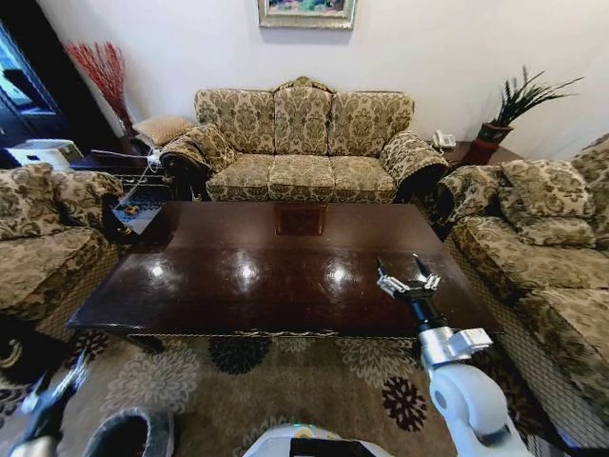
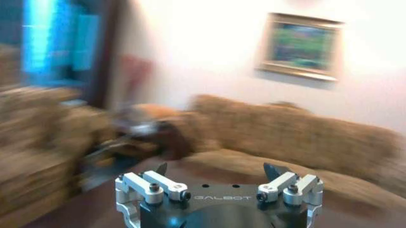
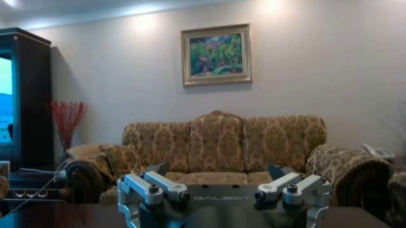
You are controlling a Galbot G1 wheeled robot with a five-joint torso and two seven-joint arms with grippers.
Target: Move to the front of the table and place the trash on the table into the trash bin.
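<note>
Right gripper (image 1: pixel 407 276) raised above the near right part of the table (image 1: pixel 276 271), fingers spread wide, nothing between them. Left gripper (image 1: pixel 59 386) raised over the carpet, off the table's near left corner, fingers likewise apart and empty. Trash bin (image 1: pixel 133 433) on the floor just right of the left gripper.

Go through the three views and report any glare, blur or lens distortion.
Head view: wide-angle bending at the edges, three bright ceiling-light reflections on the glossy table; right gripper sharp above the near edge. Left wrist view: heavy motion blur across the room, though the left gripper stays crisp. Right wrist view: sharp, with soft light pools on the wall.
</note>
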